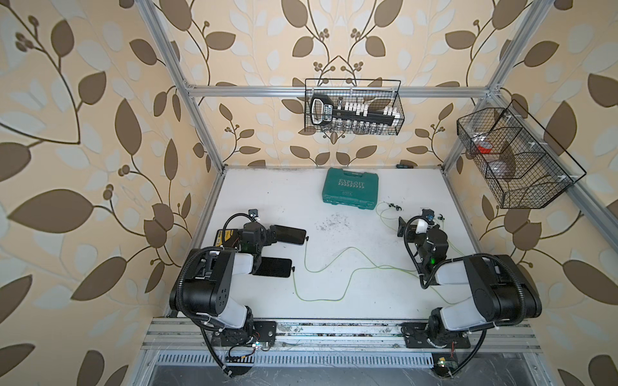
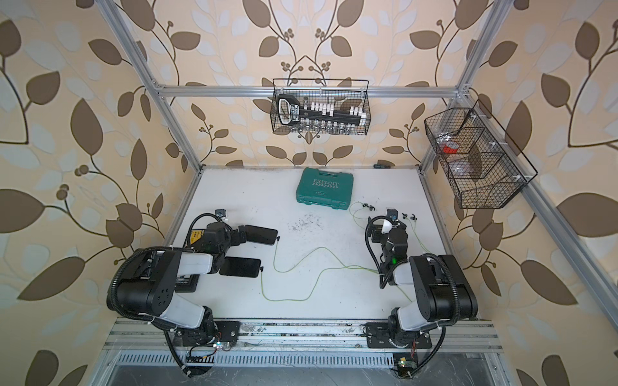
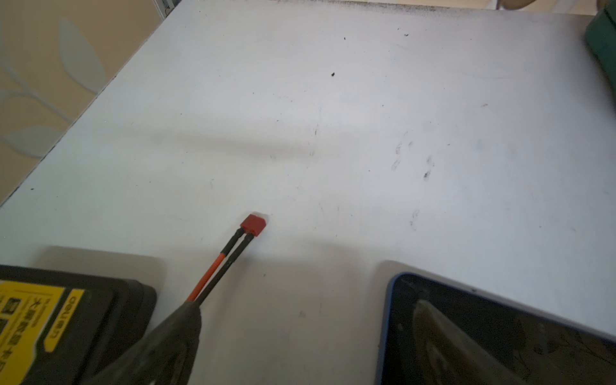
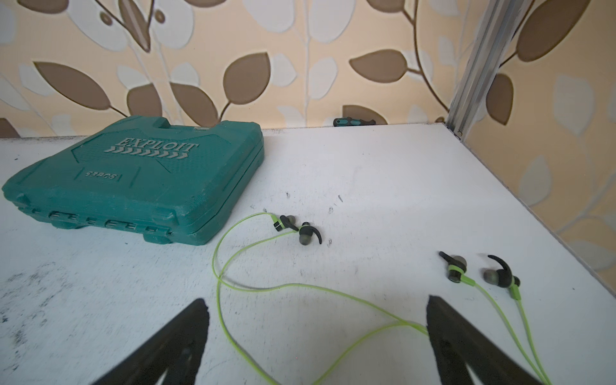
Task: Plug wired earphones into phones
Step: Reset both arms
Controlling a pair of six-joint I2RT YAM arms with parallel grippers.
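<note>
**Phones.** We find both phones flat on the left part of the table [image 1: 267, 194], long sides running left to right. The far phone [image 1: 290, 235] lies just beyond the near phone [image 1: 277, 267].

**Plugs.** A small black plug stands against the right-hand short edge of each phone: the far plug [image 1: 307, 238] and the near plug [image 1: 293, 268]. We cannot tell how deep either one sits.

**Earphones.** From the plugs, the two yellow-green earphone cables [image 4: 406, 322] loop rightward across the middle of the table and pass beneath the right arm. One pair of earbuds [image 4: 301, 231] lies just right of the teal toolbox [image 4: 133, 180]. The second pair of earbuds [image 4: 480, 271] lies further right, near the table's right edge.

**Right gripper.** The right gripper [image 4: 315, 298] hangs low over the table with its jaws spread wide. A cable runs along the table between them, and nothing is grasped.

**Left gripper.** The left gripper [image 1: 268, 236] sits at the left end of the far phone. The black-and-yellow case [image 1: 224, 238] lies just left of it, partly under the arm. The wrist view shows both fingers, with a red connector [image 3: 255, 225] on a red and a black lead projecting past the left one. The jaws stand released, and we see nothing grasped.
</note>
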